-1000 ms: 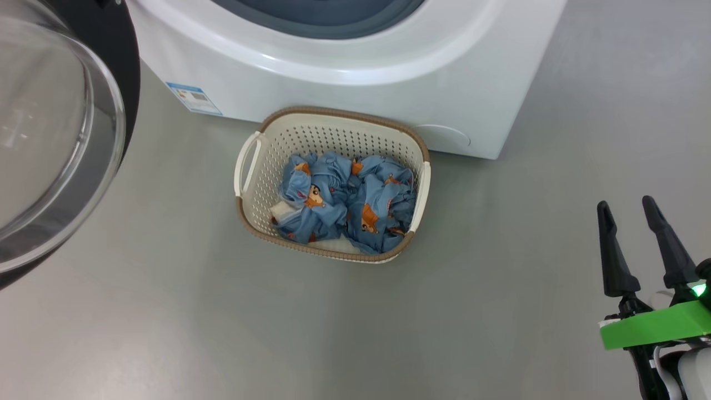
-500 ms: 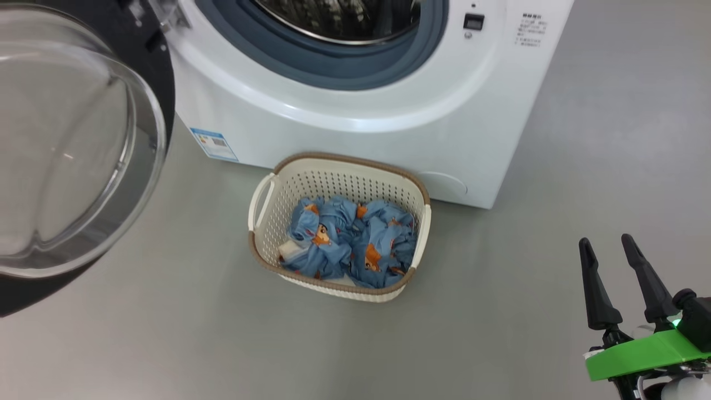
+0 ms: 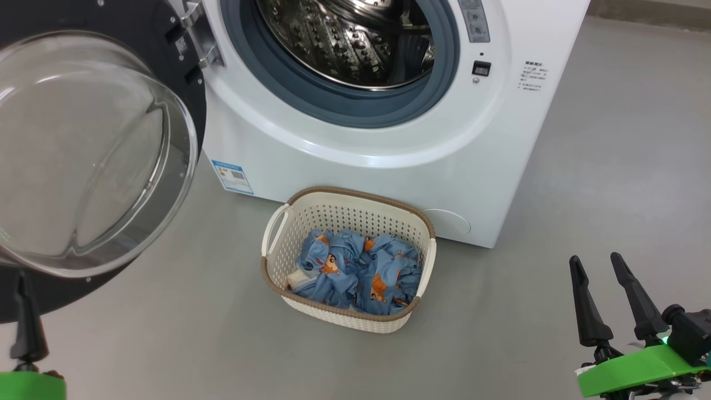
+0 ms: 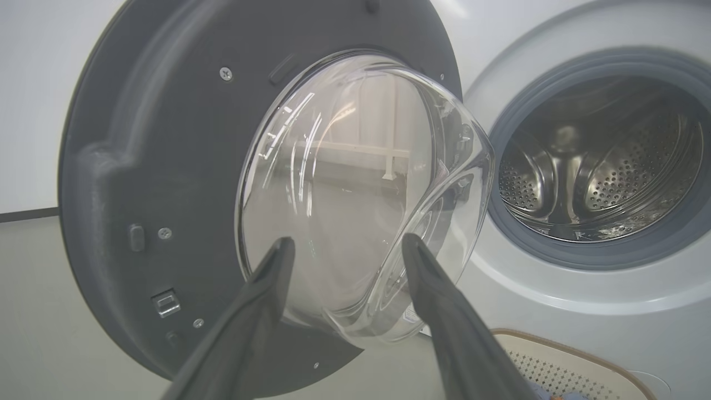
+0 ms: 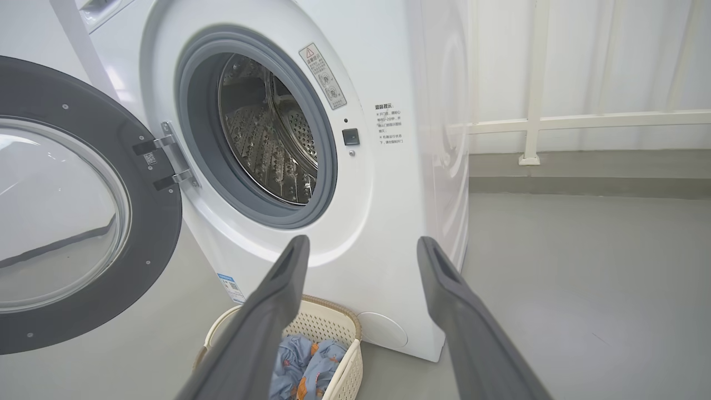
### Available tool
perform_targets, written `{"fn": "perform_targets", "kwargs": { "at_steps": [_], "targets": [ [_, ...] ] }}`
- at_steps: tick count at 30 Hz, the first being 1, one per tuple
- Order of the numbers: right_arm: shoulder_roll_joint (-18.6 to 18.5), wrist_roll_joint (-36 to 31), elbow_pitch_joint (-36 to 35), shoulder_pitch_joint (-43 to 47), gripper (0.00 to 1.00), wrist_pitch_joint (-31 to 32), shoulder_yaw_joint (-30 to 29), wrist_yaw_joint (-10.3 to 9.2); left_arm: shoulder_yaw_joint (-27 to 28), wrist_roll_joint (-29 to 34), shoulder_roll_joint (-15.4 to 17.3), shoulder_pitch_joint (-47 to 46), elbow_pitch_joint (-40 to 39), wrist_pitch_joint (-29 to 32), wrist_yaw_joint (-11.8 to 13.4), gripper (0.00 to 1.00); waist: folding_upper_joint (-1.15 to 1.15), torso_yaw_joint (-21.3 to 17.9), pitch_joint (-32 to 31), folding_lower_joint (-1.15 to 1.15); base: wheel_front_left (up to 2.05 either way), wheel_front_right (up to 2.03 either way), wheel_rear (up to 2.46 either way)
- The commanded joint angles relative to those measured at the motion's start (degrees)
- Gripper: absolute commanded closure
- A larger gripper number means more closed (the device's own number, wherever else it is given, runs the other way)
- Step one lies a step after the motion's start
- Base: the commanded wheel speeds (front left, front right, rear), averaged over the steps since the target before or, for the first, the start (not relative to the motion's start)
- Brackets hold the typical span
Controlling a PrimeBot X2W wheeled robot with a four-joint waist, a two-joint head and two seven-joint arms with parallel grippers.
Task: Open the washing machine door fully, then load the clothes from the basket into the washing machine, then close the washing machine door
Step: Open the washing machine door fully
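Grey floor (image 3: 166,344). Right gripper (image 3: 594,260) and left gripper (image 4: 345,243) both spread, empty. Basket (image 3: 347,192) sits just before washing machine (image 3: 389,166), long axis along its front, clothes (image 3: 355,272) bunched inside. Washing machine door (image 3: 139,22) stands open at left, cut off by frame edge.

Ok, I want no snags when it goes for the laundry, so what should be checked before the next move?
1. The washing machine door swung clear of the drum mouth: ok.
2. That door at its full swing: cannot tell.
3. The drum free of laundry where visible: ok.
4. The clothes all inside the basket: ok.
5. The left gripper open, empty: ok.
6. The right gripper open, empty: ok.
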Motion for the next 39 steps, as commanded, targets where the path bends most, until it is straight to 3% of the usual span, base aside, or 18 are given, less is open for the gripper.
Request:
{"fn": "perform_targets", "kwargs": {
  "at_steps": [1,11,26,39],
  "targets": [
    [-0.67,-0.02,-1.31,0.14,0.0,-0.52,1.0,0.32,1.17,-0.57,2.18,-0.09,-2.33,-0.36,0.09,0.0,0.0,-0.2,-0.5,0.0,0.0,0.0,0.0],
    [-0.09,-0.1,-1.79,0.46,0.0,-0.52,0.18,0.32,-3.54,-2.75,1.08,4.49,-6.85,-0.36,0.09,0.0,0.0,-4.45,-1.2,0.0,0.0,0.0,0.0],
    [0.6,0.04,-1.99,0.97,0.0,-0.52,-1.0,0.32,-10.85,-4.47,0.39,6.96,-10.03,-0.36,0.09,0.0,0.0,-14.24,-1.65,0.0,0.0,0.0,0.0],
    [1.09,-0.06,-1.85,0.88,0.0,-0.52,-0.94,0.32,-13.05,-3.86,-0.3,7.56,-11.01,-0.36,0.09,0.0,0.0,-21.31,-2.23,0.0,0.0,0.0,0.0]
  ]
}}
